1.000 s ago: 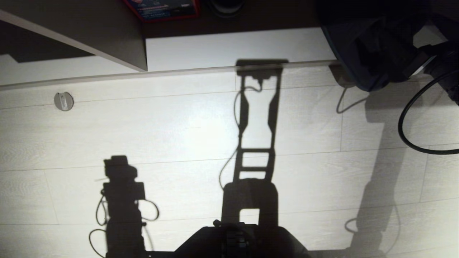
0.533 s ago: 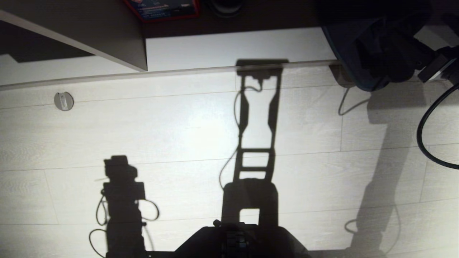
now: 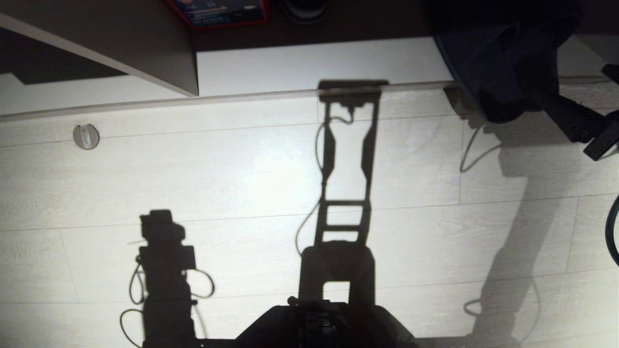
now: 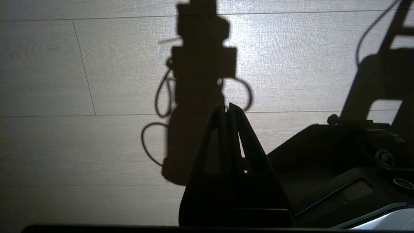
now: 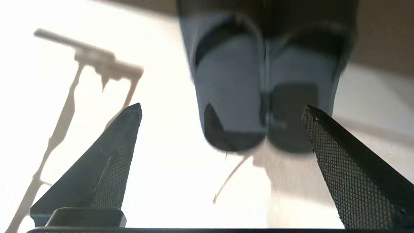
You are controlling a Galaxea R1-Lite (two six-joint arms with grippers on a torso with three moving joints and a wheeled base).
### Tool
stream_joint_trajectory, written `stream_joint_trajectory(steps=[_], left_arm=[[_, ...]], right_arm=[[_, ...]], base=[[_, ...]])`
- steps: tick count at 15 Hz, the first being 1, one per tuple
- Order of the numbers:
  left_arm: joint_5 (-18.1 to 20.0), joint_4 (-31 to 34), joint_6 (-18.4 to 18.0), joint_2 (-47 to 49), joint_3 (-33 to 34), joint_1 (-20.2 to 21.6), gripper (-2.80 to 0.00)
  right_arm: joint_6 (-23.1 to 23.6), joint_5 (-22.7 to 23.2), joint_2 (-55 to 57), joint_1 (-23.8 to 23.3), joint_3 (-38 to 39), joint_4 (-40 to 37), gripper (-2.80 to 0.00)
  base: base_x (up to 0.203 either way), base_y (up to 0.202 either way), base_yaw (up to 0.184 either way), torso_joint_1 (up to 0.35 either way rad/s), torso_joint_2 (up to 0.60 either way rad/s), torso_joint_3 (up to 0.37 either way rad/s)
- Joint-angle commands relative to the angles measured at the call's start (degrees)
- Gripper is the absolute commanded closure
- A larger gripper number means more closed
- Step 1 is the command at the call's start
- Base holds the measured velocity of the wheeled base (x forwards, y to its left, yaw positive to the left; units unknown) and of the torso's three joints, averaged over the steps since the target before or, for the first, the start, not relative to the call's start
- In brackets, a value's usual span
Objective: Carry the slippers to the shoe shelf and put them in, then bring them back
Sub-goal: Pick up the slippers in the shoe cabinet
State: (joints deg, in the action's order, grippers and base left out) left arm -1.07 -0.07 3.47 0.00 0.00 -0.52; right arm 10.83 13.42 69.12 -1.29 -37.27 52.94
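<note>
The slippers [image 3: 488,72] lie side by side, dark, at the right end of the shoe shelf's pale base board [image 3: 314,63], with their heels sticking out past its front edge over the floor. The right wrist view shows them as grey-blue slippers [image 5: 233,84], heels toward me. My right gripper [image 5: 222,107] is open, a little back from the heels, and nothing is between its fingers. In the head view the right gripper [image 3: 575,104] sits at the right edge. My left gripper [image 4: 227,108] is shut and empty, parked above the floor.
An upright divider [image 3: 145,53] stands at the shelf's left. A red box [image 3: 217,12] lies deep in the shelf. A round floor fitting [image 3: 86,136] is on the pale plank floor. A black cable [image 3: 611,232] loops at the right edge. My base [image 3: 319,324] shows at the bottom.
My right gripper has drawn back from the slippers toward the right edge of the head view, still open. The slippers have stayed in place. The left arm has not moved.
</note>
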Motion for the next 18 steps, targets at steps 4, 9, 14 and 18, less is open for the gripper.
stream_joint_trajectory(steps=[4, 9, 14, 18], left_arm=[[-0.1, 0.0, 0.0, 0.0, 0.0, 0.0, 0.0], [-0.1, 0.0, 0.0, 0.0, 0.0, 0.0, 0.0], [0.0, 0.0, 0.0, 0.0, 0.0, 0.0, 0.0], [-0.1, 0.0, 0.0, 0.0, 0.0, 0.0, 0.0]], right_arm=[[0.3, -1.4, -7.1, 0.5, 4.6, -4.5, -2.8], [2.0, -3.2, -11.8, 0.6, 11.6, -5.9, 0.0], [2.1, -5.8, -15.9, 0.6, 18.0, -6.9, 0.0], [2.1, -8.0, -17.5, 0.6, 21.3, -7.8, 0.0]], base=[[0.0, 0.0, 0.0, 0.0, 0.0, 0.0], [0.0, 0.0, 0.0, 0.0, 0.0, 0.0], [0.0, 0.0, 0.0, 0.0, 0.0, 0.0], [0.0, 0.0, 0.0, 0.0, 0.0, 0.0]])
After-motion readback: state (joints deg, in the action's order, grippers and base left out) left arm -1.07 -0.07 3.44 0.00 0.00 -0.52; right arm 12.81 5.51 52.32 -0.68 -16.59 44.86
